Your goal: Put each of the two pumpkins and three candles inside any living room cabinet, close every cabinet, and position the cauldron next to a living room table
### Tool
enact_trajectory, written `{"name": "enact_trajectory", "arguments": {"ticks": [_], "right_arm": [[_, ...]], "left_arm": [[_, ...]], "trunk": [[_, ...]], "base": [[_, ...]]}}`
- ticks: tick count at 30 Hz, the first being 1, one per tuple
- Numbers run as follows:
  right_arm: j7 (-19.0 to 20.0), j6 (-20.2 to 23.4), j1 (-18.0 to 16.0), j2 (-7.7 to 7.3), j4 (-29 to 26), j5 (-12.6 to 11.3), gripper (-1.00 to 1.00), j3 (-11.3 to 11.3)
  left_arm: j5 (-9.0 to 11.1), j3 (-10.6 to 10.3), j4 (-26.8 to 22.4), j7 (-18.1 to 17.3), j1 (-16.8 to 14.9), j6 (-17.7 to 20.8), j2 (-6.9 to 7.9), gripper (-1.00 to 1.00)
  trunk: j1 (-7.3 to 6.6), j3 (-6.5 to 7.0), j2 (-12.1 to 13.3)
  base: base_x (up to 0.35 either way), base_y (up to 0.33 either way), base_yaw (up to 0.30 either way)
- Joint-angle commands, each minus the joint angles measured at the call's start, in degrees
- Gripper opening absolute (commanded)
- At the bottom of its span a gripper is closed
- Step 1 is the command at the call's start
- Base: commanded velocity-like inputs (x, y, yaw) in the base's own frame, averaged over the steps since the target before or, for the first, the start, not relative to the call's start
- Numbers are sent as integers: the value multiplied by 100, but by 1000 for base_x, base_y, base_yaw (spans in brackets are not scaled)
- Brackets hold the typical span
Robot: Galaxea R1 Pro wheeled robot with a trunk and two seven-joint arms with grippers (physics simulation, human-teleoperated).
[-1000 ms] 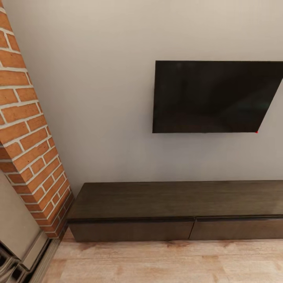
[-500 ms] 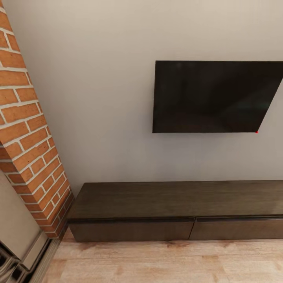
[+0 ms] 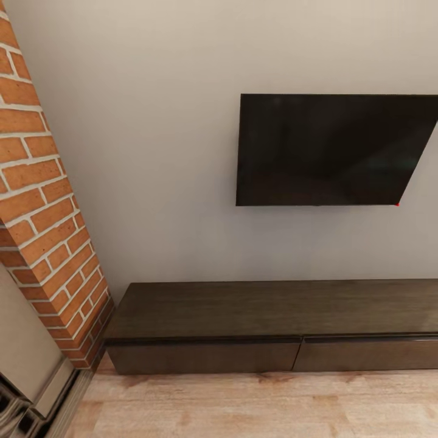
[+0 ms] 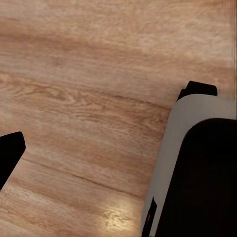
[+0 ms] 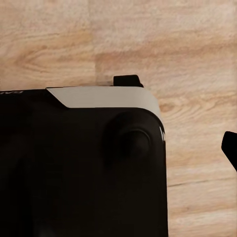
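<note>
Cabinet (image 3: 243, 331) low against wall beneath television (image 3: 331, 149), drawers shut; pumpkins, candles unseen. Finger state of both grippers: cannot tell. Advisable: approach squarely, stopping near enough to pull a drawer front.

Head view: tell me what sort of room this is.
Most likely a living room: a dark flat screen hangs on the pale wall above a long low dark-brown cabinet with closed drawer fronts, beside a brick column, on a wood floor.

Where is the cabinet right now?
In the head view, the cabinet runs along the wall's base under the TV, its left end beside the brick column, both visible drawer fronts shut.
</note>
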Motion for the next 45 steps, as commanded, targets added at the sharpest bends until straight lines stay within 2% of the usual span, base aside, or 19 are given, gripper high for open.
{"name": "enact_trajectory", "arguments": {"ticks": [1, 10, 18, 45], "right_arm": [[1, -35, -7, 5, 21, -53, 100, 40], [9, -281, -7, 9, 2, -36, 100, 45], [10, -299, -7, 39, -16, 13, 100, 78], [53, -306, -7, 26, -32, -48, 100, 37]], "left_arm": [[44, -45, -8, 24, 0, -5, -6, 100], [56, -27, -8, 21, 0, -5, -26, 100], [59, -28, -9, 23, 1, -5, -27, 100], [67, -26, -11, 21, 0, -5, -26, 100]], "trunk": [[0, -6, -3], [0, -6, -3], [0, -6, -3], [0, -6, -3]], "base": [[0, 0, 0], [0, 0, 0], [0, 0, 0], [0, 0, 0]]}}
